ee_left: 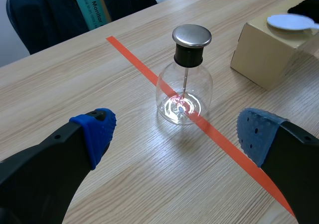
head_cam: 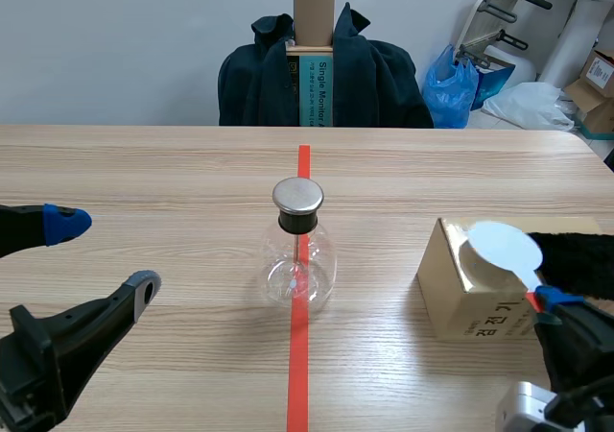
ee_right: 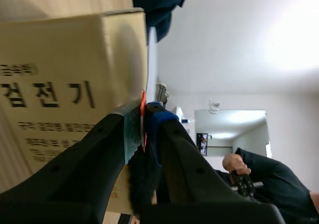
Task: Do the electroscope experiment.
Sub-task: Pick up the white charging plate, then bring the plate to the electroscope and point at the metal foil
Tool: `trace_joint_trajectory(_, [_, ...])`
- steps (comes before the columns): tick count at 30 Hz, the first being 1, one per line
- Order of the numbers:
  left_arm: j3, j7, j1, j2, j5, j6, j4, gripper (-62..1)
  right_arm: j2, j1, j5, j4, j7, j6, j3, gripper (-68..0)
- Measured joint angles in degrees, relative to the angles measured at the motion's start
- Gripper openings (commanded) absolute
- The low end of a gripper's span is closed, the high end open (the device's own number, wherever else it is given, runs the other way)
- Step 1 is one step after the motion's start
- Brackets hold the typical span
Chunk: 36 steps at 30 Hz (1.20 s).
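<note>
1. L arm: left gripper (head_cam: 115, 252) sits low over the table (head_cam: 144, 163), jaws spread wide, nothing between them. Blue dotted pads (ee_left: 97, 134) face each other across bare wood.
2. Electroscope (head_cam: 299, 259): clear glass flask w/ a flat metal cap (head_cam: 298, 196) on a black stopper and a thin rod running down inside. It stands upright, ahead of the left gripper's open jaws and roughly centred on the gap, apart from both fingers.
3. Flask stands right on the orange-red tape line (head_cam: 298, 355), which passes under it and on past the L jaws' right finger.
4. R arm: right gripper (ee_right: 144, 115) has its jaws pinched together on the orange-red handle of a white disc (head_cam: 501, 248). The disc is thin, seen edge-on from the wrist cam, and sticks out ahead of the fingertips.
5. Disc lies over the top of a tan box (head_cam: 465, 302) w/ printed lettering on its side. Box is right against the R jaws, just ahead of and beside them.
6. Black furry cloth (head_cam: 580, 259) is just beside the R jaws, on top of the box. Can't tell if it touches the disc.
7. Box and R gripper are well apart from the flask.
</note>
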Motion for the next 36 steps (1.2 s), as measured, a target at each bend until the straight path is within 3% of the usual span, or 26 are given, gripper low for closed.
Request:
trace_joint_trajectory(9, [0.0,0.0,0.0,0.0,0.0,0.0,0.0,-8.9,0.0,-5.5,6.8,15.2,0.0,0.2,9.5,-66.9])
trace_joint_trajectory(18, [0.0,0.0,0.0,0.0,0.0,0.0,0.0,-8.9,0.0,-5.8,15.0,30.4,0.0,0.2,20.0,-66.9])
trace_joint_trajectory(23, [0.0,1.7,-1.2,-0.2,0.3,0.0,0.0,-9.0,0.0,-5.4,17.2,36.6,0.0,0.2,21.5,-66.9])
trace_joint_trajectory(25, [0.1,1.7,-1.6,-0.9,0.1,0.0,0.0,-13.0,0.0,-4.3,17.3,37.7,0.0,0.2,21.5,-66.9])
trace_joint_trajectory(26, [0.1,1.7,-1.7,-1.3,-0.2,-0.1,0.0,-15.6,0.0,-3.3,17.4,37.8,-0.1,1.0,21.5,-66.9])
trace_joint_trajectory(29, [0.8,1.8,-2.8,-2.6,-0.2,-1.3,-0.9,-21.7,0.0,0.1,17.6,37.9,-0.7,8.3,21.5,-66.9])
trace_joint_trajectory(32, [2.8,2.9,-5.6,-3.8,-0.2,-2.0,-3.7,-31.7,0.0,3.2,17.6,37.8,-2.1,13.0,21.1,-66.9])
trace_joint_trajectory(36, [5.3,3.0,-11.3,-4.1,-0.1,-4.5,-10.6,-45.4,0.0,7.2,17.6,37.6,-4.1,16.5,16.7,-66.9])
